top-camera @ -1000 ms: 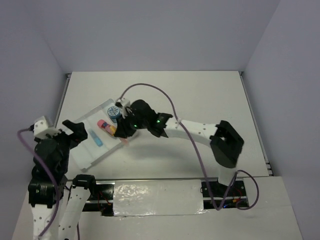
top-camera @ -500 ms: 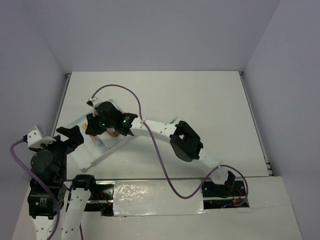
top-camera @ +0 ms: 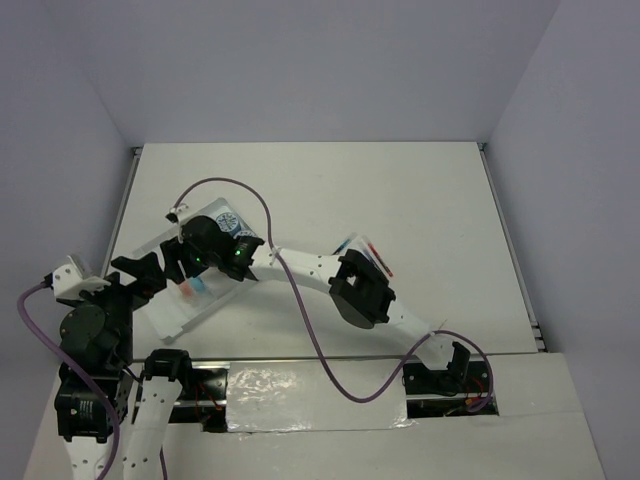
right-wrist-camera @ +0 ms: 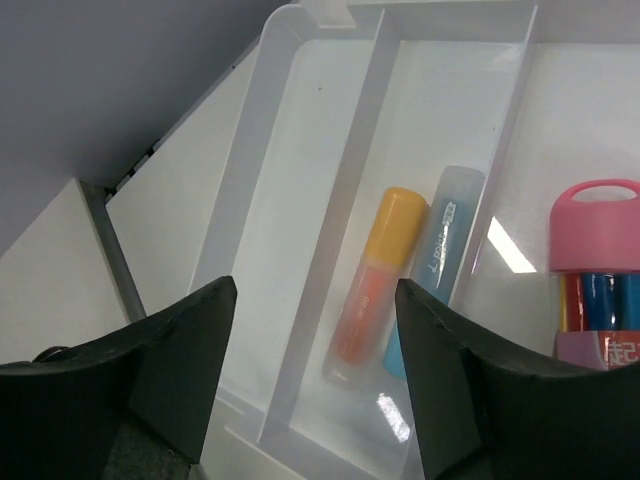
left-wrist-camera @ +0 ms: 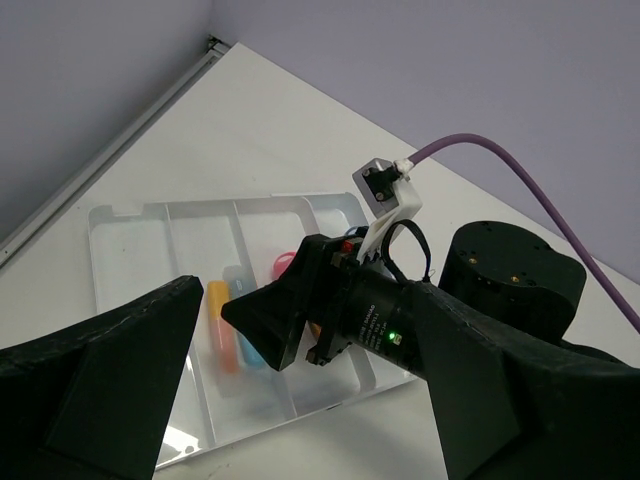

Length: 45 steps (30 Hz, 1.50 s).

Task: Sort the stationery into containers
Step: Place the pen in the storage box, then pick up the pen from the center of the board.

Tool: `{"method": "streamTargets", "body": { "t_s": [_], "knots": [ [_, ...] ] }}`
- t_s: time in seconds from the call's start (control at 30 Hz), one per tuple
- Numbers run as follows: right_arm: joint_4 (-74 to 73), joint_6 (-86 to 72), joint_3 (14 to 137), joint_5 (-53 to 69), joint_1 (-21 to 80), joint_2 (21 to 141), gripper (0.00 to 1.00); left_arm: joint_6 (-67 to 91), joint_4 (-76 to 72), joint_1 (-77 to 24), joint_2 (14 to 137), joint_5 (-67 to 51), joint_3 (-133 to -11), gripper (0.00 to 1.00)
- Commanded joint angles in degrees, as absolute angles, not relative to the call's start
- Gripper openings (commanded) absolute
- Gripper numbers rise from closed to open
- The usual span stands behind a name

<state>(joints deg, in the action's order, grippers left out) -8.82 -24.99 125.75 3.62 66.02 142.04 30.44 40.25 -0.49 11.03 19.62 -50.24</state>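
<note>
The translucent white tray [right-wrist-camera: 240, 250] lies at the table's left; it also shows in the top view [top-camera: 170, 318] and the left wrist view [left-wrist-camera: 130, 225]. An orange bar [right-wrist-camera: 380, 290] and a light-blue bar [right-wrist-camera: 435, 260] lie side by side in one long compartment. A pink cylinder [right-wrist-camera: 595, 260] lies in the compartment to their right. A blue roll [top-camera: 228, 222] sits at the tray's far end. My right gripper [right-wrist-camera: 315, 370] hovers open and empty just above the bars [top-camera: 180, 268]. My left gripper [left-wrist-camera: 300, 400] is open and empty at the tray's near-left side [top-camera: 140, 272].
Thin red and blue pens [top-camera: 372, 250] lie on the table to the right of the tray, partly under my right arm's elbow [top-camera: 360, 290]. The right arm reaches across the tray from the right. The table's metal left edge [right-wrist-camera: 110, 250] runs close by the tray.
My right gripper has swung left across the tray, from its right side to over the left compartments. The orange bar now lies beside the light-blue one. The left arm drew back slightly.
</note>
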Motion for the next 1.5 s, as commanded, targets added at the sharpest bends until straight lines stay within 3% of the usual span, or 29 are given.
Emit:
{"method": "streamTargets", "body": {
  "t_s": [0.0,0.03,0.17,0.3,0.37,0.43,0.5,0.63,0.67,0.7,0.73,0.77,0.9,1.0,1.03,1.23,1.47],
  "knots": [
    [-9.1,-23.7,129.2,4.4,66.4,142.0,0.74,31.1,38.1,-0.2,9.9,20.4,-50.0,0.99],
    [-8.5,-23.8,128.7,4.7,66.5,140.9,0.81,31.1,38.1,-0.2,9.8,20.5,-50.0,0.99],
    [-8.4,-23.2,125.3,3.8,66.5,134.7,0.82,31.3,38.3,-0.2,10.2,21.0,-49.9,0.99],
    [-1.7,-21.3,108.7,0.1,66.1,117.8,0.83,30.5,37.6,-0.2,11.7,20.1,-49.9,0.99],
    [-0.2,-20.2,98.6,-4.6,65.6,106.0,0.85,28.2,35.4,-0.2,14.1,14.4,-49.9,0.99],
    [-2.1,-19.8,88.3,-11.3,65.0,93.3,1.00,25.1,29.8,-0.2,18.0,6.5,-50.1,0.99],
    [-5.9,-19.9,81.2,-16.1,64.6,84.8,1.00,23.2,26.4,-0.2,22.1,-3.4,-51.3,0.99],
    [-15.9,-25.0,62.6,-28.6,60.9,60.2,1.00,25.7,18.8,-0.8,43.6,-16.9,-56.7,0.99],
    [-18.4,-25.9,60.4,-29.6,60.0,56.5,1.00,26.9,14.8,-6.5,47.2,-15.8,-57.1,0.99],
    [-23.7,-27.6,56.9,-30.6,59.2,49.0,1.00,26.8,12.9,-11.5,50.2,-4.6,-57.7,0.99],
    [-26.3,-28.3,55.5,-31.5,58.1,45.4,1.00,24.8,10.9,-22.3,56.7,0.4,-59.3,0.99],
    [-28.5,-28.8,54.4,-32.6,57.6,42.2,1.00,23.5,9.8,-26.8,61.0,4.8,-61.5,0.99],
    [-40.5,-30.9,53.4,-33.0,57.1,28.5,1.00,18.2,17.2,-39.0,89.3,9.0,-78.0,0.97],
    [-45.3,-32.3,53.1,-31.9,57.0,23.6,1.00,14.1,22.5,-43.9,104.0,11.8,-87.5,0.91],
    [-46.5,-32.5,53.0,-31.5,57.0,22.8,1.00,12.9,23.6,-45.1,106.8,12.1,-90.3,0.85],
    [-50.5,-32.9,52.1,-30.9,57.0,21.0,1.00,12.7,20.8,-45.8,114.3,12.9,-87.7,0.67],
    [-44.1,-30.1,49.5,-26.7,57.0,24.4,1.00,10.5,17.9,-45.6,115.7,8.6,-87.3,0.70]
  ]
}}
